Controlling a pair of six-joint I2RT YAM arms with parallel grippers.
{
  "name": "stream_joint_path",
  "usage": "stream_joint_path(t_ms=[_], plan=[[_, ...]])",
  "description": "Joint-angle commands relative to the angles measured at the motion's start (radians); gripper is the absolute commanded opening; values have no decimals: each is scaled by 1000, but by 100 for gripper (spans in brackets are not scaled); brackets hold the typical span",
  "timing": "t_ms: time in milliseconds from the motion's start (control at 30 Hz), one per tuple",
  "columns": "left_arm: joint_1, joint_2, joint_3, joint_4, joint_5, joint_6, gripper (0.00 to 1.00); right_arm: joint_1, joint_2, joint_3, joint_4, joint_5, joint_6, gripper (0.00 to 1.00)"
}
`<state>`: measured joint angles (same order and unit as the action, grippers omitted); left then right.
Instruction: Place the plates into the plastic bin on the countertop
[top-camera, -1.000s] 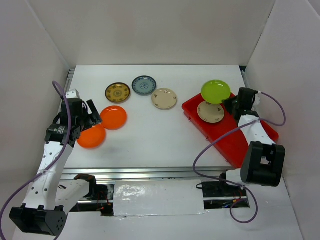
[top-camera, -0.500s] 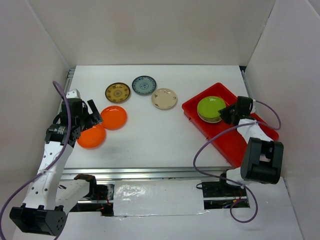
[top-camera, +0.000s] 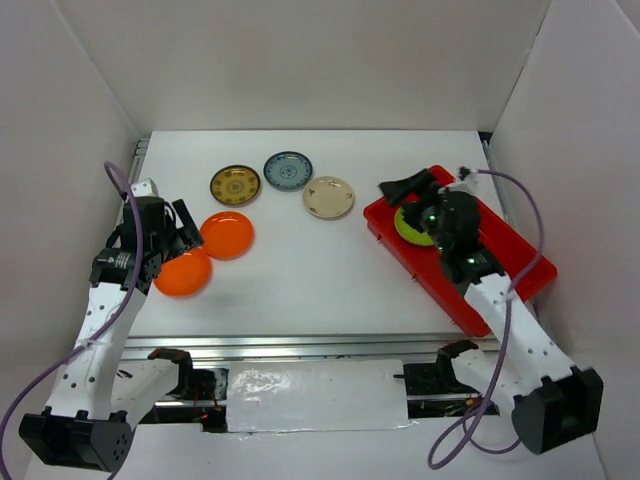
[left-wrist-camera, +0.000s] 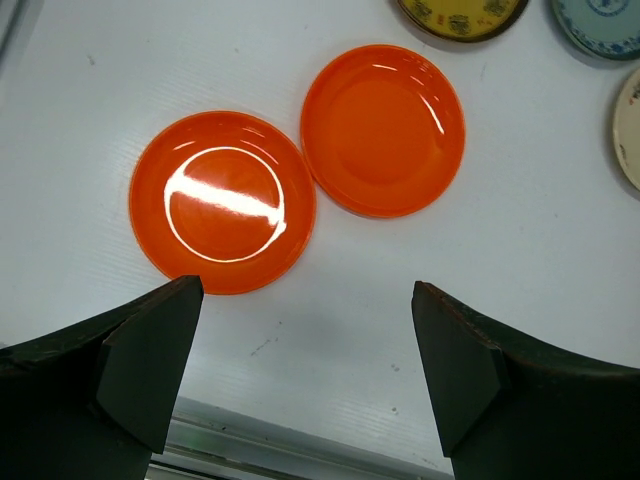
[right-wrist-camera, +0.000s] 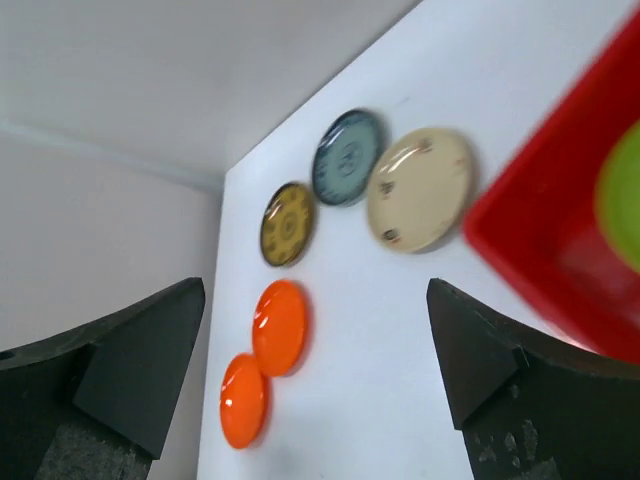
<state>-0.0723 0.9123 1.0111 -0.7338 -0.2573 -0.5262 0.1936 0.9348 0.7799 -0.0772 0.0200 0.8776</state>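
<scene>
Showing an early stage of the job: a red plastic bin (top-camera: 520, 258) sits at the right of the white countertop (top-camera: 300, 285). One lime green plate (top-camera: 412, 225) lies inside it, partly hidden by the right gripper (right-wrist-camera: 315, 300), whose fingers are spread apart and empty. Five plates remain outside the bin. Two orange plates (left-wrist-camera: 383, 130) lie side by side under the left gripper (left-wrist-camera: 305, 320), its fingers also wide apart and empty. Farther back are a yellow-brown patterned plate (top-camera: 235, 185), a blue-grey patterned plate (top-camera: 288, 171) and a beige plate (top-camera: 329, 197). Most of the work seems left.
</scene>
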Motion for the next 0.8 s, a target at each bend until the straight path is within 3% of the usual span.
stream_joint_path(t_ms=[0, 133, 233, 333, 567, 767], plan=[[5, -4, 32, -4, -101, -20, 99, 206, 184, -10, 146, -90, 18, 100], [29, -6, 44, -35, -164, -70, 99, 427, 525, 128, 287, -117, 67, 100], [46, -15, 44, -39, -171, -77, 99, 532, 874, 380, 342, -187, 124, 100], [49, -16, 37, -30, -163, -69, 99, 582, 1075, 589, 301, -213, 165, 99], [48, 4, 41, -32, -134, -58, 99, 616, 1351, 895, 197, -250, 247, 96], [46, -21, 37, -26, -132, -55, 99, 616, 1392, 907, 64, -125, 327, 89]])
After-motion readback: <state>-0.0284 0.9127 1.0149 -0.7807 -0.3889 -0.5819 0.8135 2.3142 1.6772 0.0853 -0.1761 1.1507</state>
